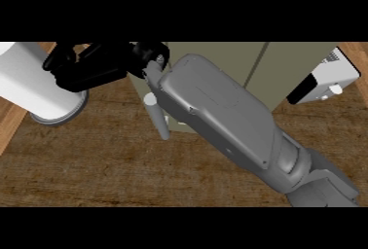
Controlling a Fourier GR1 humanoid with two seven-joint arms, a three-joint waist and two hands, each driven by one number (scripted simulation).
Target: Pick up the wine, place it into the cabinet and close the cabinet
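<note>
We're looking steeply down on a table [108, 160] of dark brown, streaky woodgrain, with a paler wood strip running along its left edge. At the top centre sits the cabinet [237, 63], a flat olive-grey box with a seam between its two doors, and a slim pale handle [158, 119] sticks out from its left door, a rounded bar pointing down toward the viewer. Off to the right is a white appliance [327, 80] with a black face and a small knob. At the left stands a big white cylinder [36, 85] with a grey ring at its base (smooth, matte, tilted in this view).

One grey forearm [230, 121] sweeps diagonally from the lower right up to the top centre, smooth and panelled. Its black hand [90, 65] sits at the top left, just beside the cylinder and over the cabinet's left edge. The fingers are curled in, but whether they hold anything I cannot tell: the hand is a dark mass.

The wine does not show anywhere, so its place and long axis can't be called.
</note>
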